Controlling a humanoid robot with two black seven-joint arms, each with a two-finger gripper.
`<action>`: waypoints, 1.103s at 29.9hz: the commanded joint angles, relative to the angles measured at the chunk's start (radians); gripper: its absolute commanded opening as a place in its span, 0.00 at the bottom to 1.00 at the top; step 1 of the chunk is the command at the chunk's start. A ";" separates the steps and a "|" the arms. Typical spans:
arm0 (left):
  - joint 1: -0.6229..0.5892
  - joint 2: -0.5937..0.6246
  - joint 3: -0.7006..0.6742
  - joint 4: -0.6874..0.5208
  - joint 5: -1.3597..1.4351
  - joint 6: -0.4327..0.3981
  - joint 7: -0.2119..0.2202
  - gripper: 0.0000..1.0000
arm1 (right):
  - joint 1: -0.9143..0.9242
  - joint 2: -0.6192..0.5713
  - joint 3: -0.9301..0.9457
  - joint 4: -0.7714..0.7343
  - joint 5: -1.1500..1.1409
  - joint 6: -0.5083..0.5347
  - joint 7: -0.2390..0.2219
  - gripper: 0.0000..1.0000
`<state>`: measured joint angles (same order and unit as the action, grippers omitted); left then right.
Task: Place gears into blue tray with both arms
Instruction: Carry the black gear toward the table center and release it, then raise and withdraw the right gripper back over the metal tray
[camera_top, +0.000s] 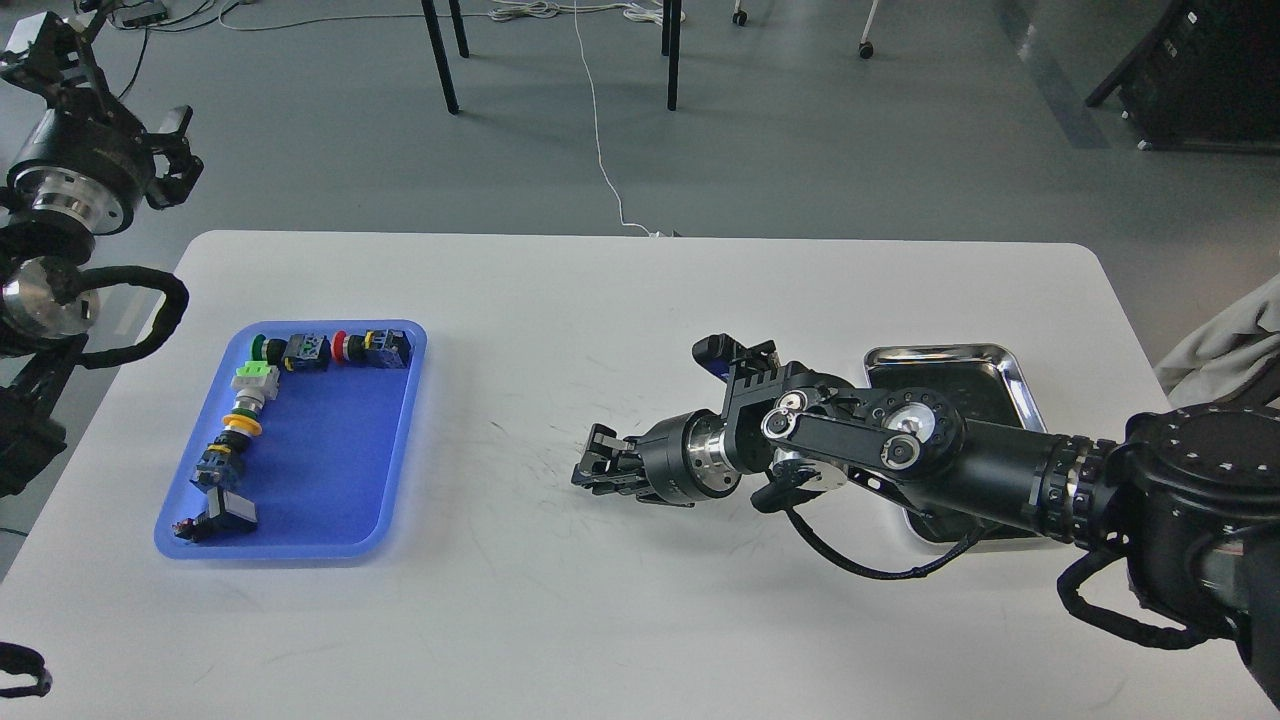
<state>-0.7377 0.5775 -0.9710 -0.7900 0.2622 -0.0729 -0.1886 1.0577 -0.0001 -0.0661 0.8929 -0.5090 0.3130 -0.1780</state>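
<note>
The right gripper (592, 468) hovers mid-table; whether it holds a gear is unclear. The blue tray (330, 500), lined with switches (262, 385), lies well left. The left gripper (45, 50) is raised, open. A silver tray (945, 357) sits behind the right arm.

A white worktop (640, 330) with rounded corners stands on a grey floor (900, 150) under even, diffuse light. Beyond its far edge, black furniture legs (440, 55) rise out of view, a white cable (600, 150) trails across the floor to the worktop's back edge, more cables (560, 12) lie bunched near the top, and small castor wheels (865, 48) show nearby. A dark cabinet-like unit (1200, 70) sits at upper right, with pale grey cloth (1220, 340) at the right edge.
</note>
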 joint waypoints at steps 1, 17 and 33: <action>0.001 -0.001 0.000 0.000 0.000 0.001 0.000 0.98 | 0.001 0.000 0.000 0.001 0.004 -0.020 0.002 0.77; 0.003 0.016 0.002 -0.006 0.002 0.028 0.006 0.98 | 0.011 0.000 0.363 -0.029 0.020 -0.014 0.009 0.96; -0.014 0.018 0.044 -0.038 0.005 0.030 0.078 0.98 | -0.197 -0.219 1.075 0.064 0.314 -0.005 0.008 0.97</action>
<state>-0.7466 0.5903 -0.9446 -0.8116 0.2667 -0.0442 -0.1338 0.9421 -0.1594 0.8657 0.9173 -0.2516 0.3071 -0.1677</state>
